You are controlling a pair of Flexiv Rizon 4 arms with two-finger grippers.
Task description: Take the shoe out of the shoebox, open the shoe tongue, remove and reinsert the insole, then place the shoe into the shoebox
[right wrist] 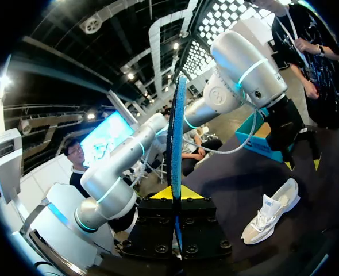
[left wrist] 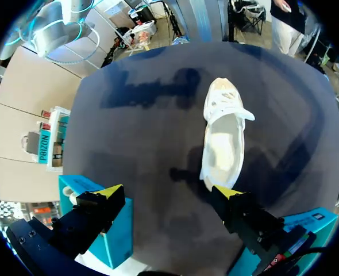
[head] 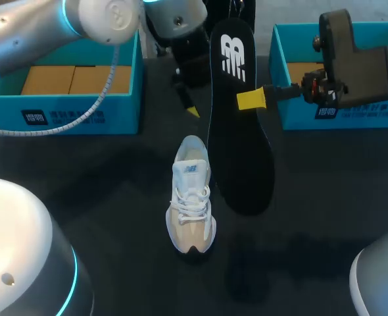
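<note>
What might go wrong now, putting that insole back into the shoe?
The right pincer grips the insole only at one edge, so it may twist or slip. The shoe lies loose on the table; the left pincer is open above it, so pushing the insole in could shove the shoe away.

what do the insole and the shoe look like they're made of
The insole: probably foam under a matte black fabric face; it looks thin, with a printed white logo. The shoe: white upper looks like mesh or knit textile with smooth beige panels, woven laces.
</note>
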